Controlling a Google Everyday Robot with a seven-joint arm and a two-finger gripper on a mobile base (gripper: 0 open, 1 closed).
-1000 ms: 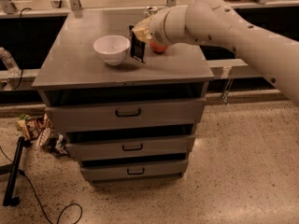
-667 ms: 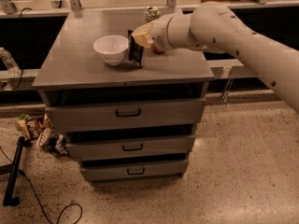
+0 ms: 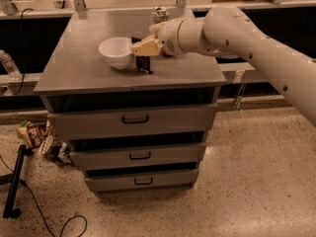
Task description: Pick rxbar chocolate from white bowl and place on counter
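1 white arm reaches in from the right across the counter (image 3: 84, 73), and its gripper (image 3: 140, 48) sits just right of the white bowl (image 3: 116, 51), low over the grey top. The tan fingers (image 3: 148, 47) are spread wide at the top edge of the rxbar chocolate (image 3: 143, 64), the 1 black bar in sight. The bar is upright below them, outside the bowl and just beside its right wall. Its lower end is at, or just above, the counter surface; I cannot tell whether it touches.

The 1 bowl stands upright near the middle of the counter, and nothing shows above its rim. 1 drink can (image 3: 159, 14) stands upright at the back edge of the counter, behind the arm's wrist and well apart from the bowl.

Below the top, the cabinet shows 3 drawers (image 3: 133, 118), each with 1 black handle, 3 handles in all. All 3 drawers sit slightly pulled out.

On the floor to the left of the cabinet lies a small heap of snack wrappers (image 3: 42, 138), with 1 black stand leg (image 3: 14, 181) and a cable beside it.
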